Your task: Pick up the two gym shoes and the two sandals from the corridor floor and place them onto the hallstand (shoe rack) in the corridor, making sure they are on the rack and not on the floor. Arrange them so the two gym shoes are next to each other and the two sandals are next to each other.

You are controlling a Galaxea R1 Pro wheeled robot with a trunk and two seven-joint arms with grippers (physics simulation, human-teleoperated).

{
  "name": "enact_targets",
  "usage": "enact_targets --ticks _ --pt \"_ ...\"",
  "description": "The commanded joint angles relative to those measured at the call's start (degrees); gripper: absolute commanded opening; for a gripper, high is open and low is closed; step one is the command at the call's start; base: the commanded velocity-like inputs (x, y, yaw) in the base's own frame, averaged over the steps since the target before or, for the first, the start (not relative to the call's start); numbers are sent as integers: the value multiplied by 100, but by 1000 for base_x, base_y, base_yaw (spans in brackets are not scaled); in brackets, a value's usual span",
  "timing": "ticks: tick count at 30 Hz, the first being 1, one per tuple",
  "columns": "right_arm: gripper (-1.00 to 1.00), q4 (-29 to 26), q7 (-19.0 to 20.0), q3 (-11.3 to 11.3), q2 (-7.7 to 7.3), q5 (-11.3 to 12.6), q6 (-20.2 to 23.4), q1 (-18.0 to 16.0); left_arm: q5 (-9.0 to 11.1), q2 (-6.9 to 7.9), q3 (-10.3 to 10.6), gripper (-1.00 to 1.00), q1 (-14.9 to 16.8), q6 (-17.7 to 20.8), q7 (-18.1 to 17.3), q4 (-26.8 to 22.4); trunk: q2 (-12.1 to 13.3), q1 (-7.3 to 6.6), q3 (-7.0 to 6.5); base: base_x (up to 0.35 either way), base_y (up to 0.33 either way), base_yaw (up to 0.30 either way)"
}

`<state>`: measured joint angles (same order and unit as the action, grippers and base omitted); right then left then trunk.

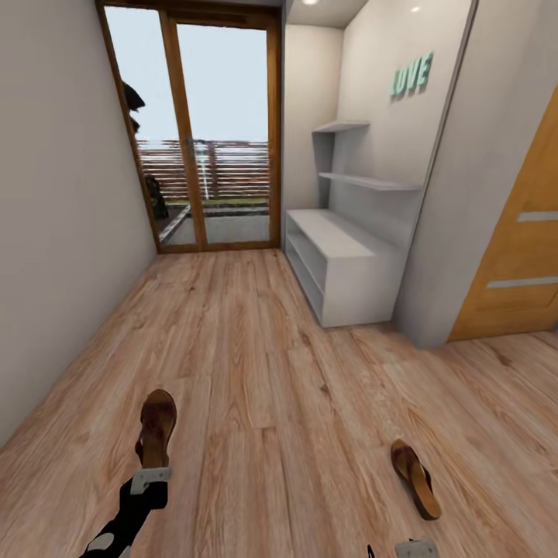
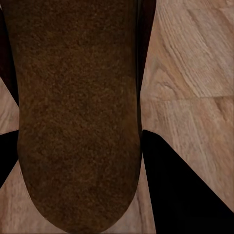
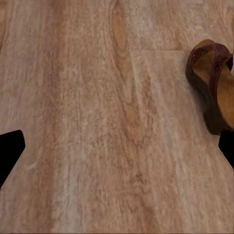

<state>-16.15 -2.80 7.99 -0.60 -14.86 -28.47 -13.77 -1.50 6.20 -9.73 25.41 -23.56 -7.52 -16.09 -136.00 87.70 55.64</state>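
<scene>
Hallstand (image 1: 341, 263) against the right wall, ahead and to the right: bench top bare, lower open shelves look bare too, two staggered upper shelves bare. Teal "LOVE" lettering (image 1: 411, 77) on the wall above it. Glass door (image 1: 203, 132) at corridor end, orange door (image 1: 521, 256) at far right.

One sandal (image 1: 156, 428) at lower left, strap side showing, clamped in the left gripper (image 1: 150, 477); left wrist view shows dark brown footbed (image 2: 78, 117) between the two dark fingers (image 2: 185, 185), wood floor behind it. Left arm reaches forward low, black forearm at bottom edge.

Second sandal (image 1: 415, 477) flat on the corridor floor (image 1: 256, 364) at lower right, strap up, well apart from the first. Right gripper (image 1: 416, 549) just short of it at the bottom edge; right wrist view shows fingers spread wide over bare planks, sandal (image 3: 214, 90) off to one side, not touched.
</scene>
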Motion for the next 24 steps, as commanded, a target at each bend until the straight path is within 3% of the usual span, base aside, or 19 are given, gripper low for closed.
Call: enact_targets --ticks 1,15,24 --pt "100 6 -27 26 0 -61 -18 -5 -24 -12 -53 -100 -24 -20 -40 28 -2 2 5 336 -42 0" --pt "100 12 -35 19 -7 -61 -16 -4 26 -34 -90 -100 -53 -26 -35 62 -2 2 4 302 -121 -3" --pt "100 14 -28 19 -3 -61 -10 -3 30 -39 -84 -100 -54 -26 -35 63 -2 2 -20 288 -146 -186"
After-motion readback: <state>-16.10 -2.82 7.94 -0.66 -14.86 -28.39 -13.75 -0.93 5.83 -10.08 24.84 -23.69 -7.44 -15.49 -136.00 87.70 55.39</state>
